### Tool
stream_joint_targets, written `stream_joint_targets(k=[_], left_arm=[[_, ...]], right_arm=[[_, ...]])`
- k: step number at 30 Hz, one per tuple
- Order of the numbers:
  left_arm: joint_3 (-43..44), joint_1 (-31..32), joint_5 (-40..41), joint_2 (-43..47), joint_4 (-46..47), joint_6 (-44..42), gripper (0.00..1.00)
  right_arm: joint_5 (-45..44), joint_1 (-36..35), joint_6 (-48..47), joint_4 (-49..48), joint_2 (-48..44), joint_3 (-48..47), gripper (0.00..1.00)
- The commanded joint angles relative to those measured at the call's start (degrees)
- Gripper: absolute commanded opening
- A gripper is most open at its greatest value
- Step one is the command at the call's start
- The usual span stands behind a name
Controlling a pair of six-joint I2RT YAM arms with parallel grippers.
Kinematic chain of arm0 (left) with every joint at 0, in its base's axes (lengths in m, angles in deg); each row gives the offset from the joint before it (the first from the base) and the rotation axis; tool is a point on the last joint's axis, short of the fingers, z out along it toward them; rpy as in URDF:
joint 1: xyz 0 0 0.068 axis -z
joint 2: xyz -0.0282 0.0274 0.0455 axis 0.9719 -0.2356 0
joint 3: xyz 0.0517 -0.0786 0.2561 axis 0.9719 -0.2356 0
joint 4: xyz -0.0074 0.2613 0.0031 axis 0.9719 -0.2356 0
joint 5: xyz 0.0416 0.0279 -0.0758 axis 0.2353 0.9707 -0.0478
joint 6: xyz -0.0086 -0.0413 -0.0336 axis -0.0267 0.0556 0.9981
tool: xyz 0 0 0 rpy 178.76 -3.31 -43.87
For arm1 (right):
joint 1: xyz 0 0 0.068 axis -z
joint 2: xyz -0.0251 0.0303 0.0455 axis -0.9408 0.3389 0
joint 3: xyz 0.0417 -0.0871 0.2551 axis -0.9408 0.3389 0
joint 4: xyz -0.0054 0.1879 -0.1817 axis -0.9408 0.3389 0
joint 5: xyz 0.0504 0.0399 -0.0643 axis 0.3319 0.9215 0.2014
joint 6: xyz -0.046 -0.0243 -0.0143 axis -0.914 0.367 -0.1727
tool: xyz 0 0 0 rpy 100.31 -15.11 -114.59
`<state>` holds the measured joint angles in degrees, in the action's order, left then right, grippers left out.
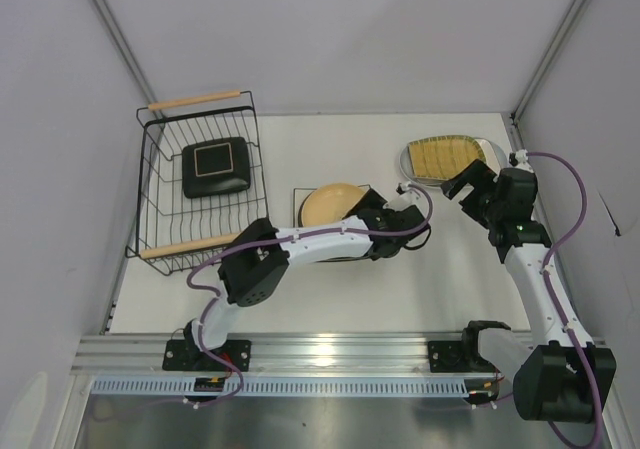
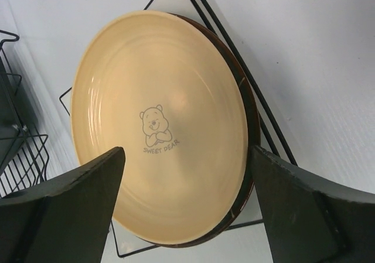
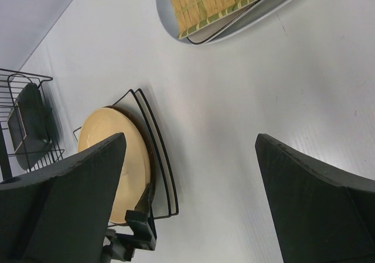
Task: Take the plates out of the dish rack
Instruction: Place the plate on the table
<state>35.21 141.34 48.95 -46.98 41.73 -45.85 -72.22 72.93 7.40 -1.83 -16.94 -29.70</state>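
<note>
**Inspector:** How is the left arm posed?

**Examiner:** The left arm [image 1: 310, 237] is seen bent at the elbow and stretched rightward across the middle of the bench [image 1: 340, 304]. The left fingers [image 2: 76, 204] are spread wide and nothing is pinched. The tan plate [image 2: 158, 128] is framed between them, resting in a square black wire stand at mid-bench.

**Inspector:** And the right arm?

**Examiner:** The right arm [image 1: 535, 279] is raised along the right edge and angled inward. The right fingers [image 3: 64, 198] are spread fully and are empty. They are held near the mustard plate [image 1: 445, 154], which is set on a grey plate [image 3: 167, 11] in the far right corner.

**Inspector:** Where is the dish rack?

**Examiner:** The dish rack [image 1: 150, 184] is placed at the far left corner. One black square plate [image 1: 215, 167] is lying inside it.
</note>
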Motion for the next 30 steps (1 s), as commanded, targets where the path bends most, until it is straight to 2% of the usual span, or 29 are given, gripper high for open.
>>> stream_joint_targets(k=[1, 4, 7, 9, 13, 14, 16, 20, 22, 24, 30], left_arm=[[0.36, 0.68, -0.49, 5.83, -0.45, 1.99, 0.93], [-0.43, 0.68, -2.32, 8.56, -0.54, 2.87, 0.99], [-1.83, 0.68, -4.43, 13.47, 0.33, 3.66, 1.0], [-3.07, 0.6, -4.97, 18.04, 1.56, 4.36, 1.0], [-11.32, -0.72, -7.25, 28.23, 5.78, 6.3, 1.0], [-13.34, -1.33, -8.65, 30.86, 6.66, 6.65, 0.99], [-19.58, -3.53, -9.45, 38.33, 8.94, 8.67, 1.0], [-30.12, -9.15, -12.25, 50.82, 12.37, 11.31, 1.0], [-35.75, -14.41, -17.79, 57.13, 14.04, 12.28, 1.0], [-39.7, -17.93, -20.08, 60.58, 14.66, 12.54, 1.0], [-44.55, -21.81, -21.76, 67.62, 14.66, 13.33, 0.99]], right_arm=[[0.29, -0.11, -0.27, -1.86, -0.08, -0.03, 1.0], [0.47, -0.11, -0.79, -1.77, 0.1, -0.12, 1.0], [1.26, -0.11, -2.28, -1.85, 0.62, -0.03, 1.0], [4.93, -0.02, -3.51, -2.82, 1.85, 0.14, 1.0], [19.68, 0.51, -5.54, -7.03, 7.56, 2.25, 1.0], [25.89, 0.25, -4.93, -10.61, 8.61, 4.69, 1.0], [29.37, -1.67, -4.57, -14.49, 10.12, 7.34, 1.0], [29.91, -7.48, -5.01, -16.1, 8.72, 12.27, 1.0], [29.91, -8.54, -4.31, -17.92, 7.84, 14.64, 1.0], [30.7, -9.42, -2.83, -19.78, 7.48, 17.36, 0.98], [30.09, -13.54, -0.98, -24.35, 9.76, 20.89, 0.88]])
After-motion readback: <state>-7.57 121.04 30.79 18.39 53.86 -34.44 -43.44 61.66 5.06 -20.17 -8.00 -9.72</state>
